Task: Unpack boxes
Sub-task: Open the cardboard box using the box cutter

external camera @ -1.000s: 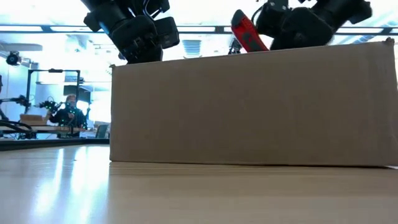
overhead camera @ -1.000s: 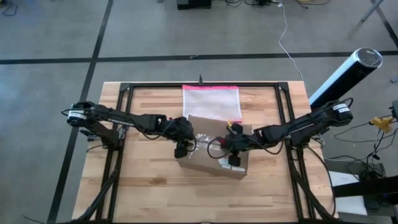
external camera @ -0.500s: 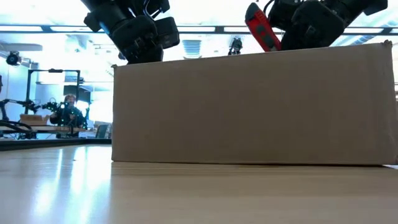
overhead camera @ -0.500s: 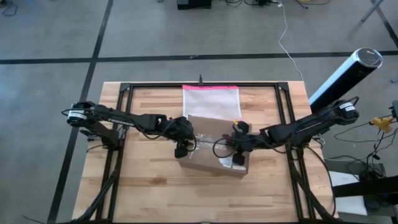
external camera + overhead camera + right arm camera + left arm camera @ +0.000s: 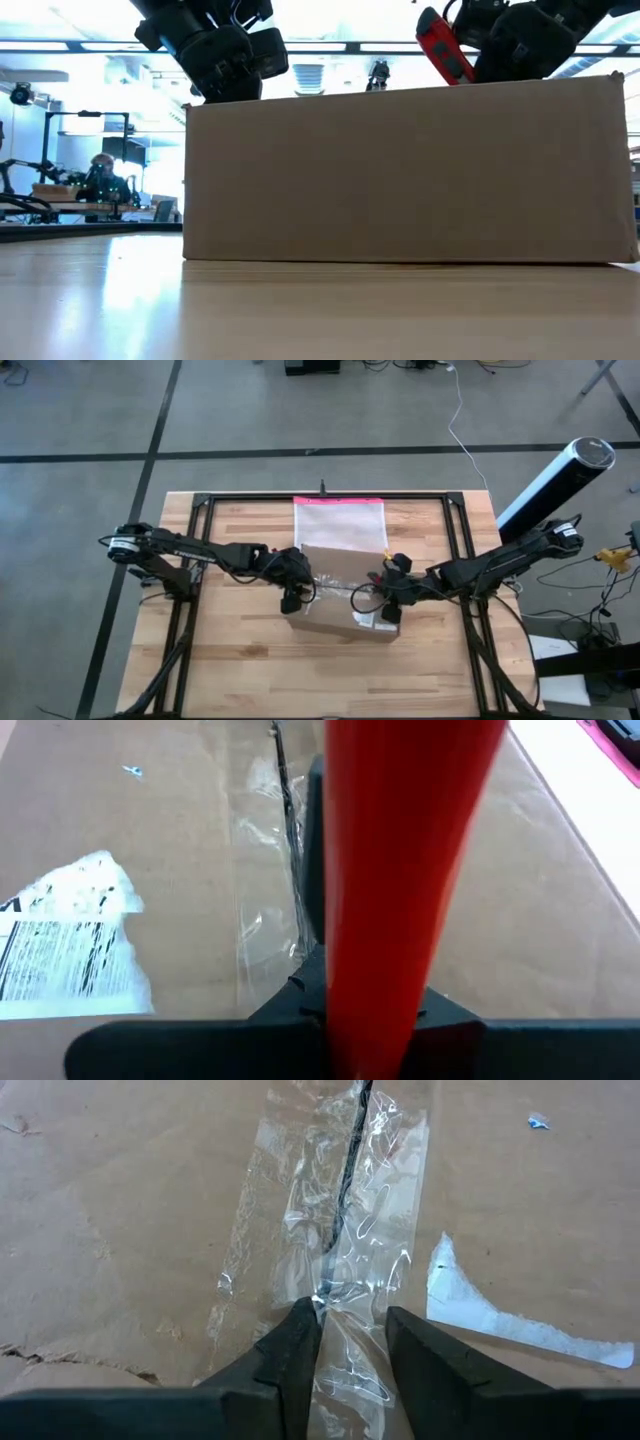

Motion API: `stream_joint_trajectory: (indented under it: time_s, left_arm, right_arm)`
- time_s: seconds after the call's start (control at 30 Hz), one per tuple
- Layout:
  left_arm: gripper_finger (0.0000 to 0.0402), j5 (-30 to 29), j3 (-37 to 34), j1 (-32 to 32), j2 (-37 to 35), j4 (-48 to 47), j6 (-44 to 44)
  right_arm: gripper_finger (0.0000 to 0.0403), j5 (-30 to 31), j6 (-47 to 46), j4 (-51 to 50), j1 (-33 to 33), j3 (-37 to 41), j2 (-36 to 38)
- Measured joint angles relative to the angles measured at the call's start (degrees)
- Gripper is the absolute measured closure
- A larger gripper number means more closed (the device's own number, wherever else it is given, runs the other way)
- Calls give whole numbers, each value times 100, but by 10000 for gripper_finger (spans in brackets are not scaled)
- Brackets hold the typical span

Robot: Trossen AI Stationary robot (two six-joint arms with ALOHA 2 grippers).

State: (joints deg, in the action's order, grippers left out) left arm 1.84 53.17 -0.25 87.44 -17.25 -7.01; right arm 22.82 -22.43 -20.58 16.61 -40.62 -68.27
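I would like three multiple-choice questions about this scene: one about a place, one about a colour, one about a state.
1. Where does the zip pouch lie?
A. On the table beyond the cardboard box
B. Inside the box
C. On the floor

2. What colour is the tool in the right gripper?
A. Blue
B. Red
C. Green

3. In what state is the box's seam?
A. Flaps folded wide open
B. Tape fully removed
C. Clear tape on it, closed

Answers: 1 A, the high view shows the pouch flat on the wood behind the box. 2 B, the right wrist view shows a red handle. 3 C, the left wrist view shows wrinkled tape along the seam at the left gripper.
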Motion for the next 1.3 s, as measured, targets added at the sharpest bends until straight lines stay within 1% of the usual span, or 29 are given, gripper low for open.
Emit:
stream_joint_trajectory:
  time_s: [0.33,0.6,0.83,1.13,1.3]
  left_arm:
    - [286,-11,0,-1,2,27,-58]
    - [277,-86,9,-2,2,98,-81]
    - [282,-88,11,-2,2,137,-101]
    - [275,-108,11,-2,2,129,-107]
    - [276,-98,-4,-2,2,145,-42]
  right_arm:
    - [398,70,-157,-179,161,9,409]
    - [398,369,-588,-832,399,9,677]
    - [398,615,-832,-1087,581,9,908]
    - [398,904,-816,-1021,701,8,1169]
    - [398,990,-279,-395,705,9,1081]
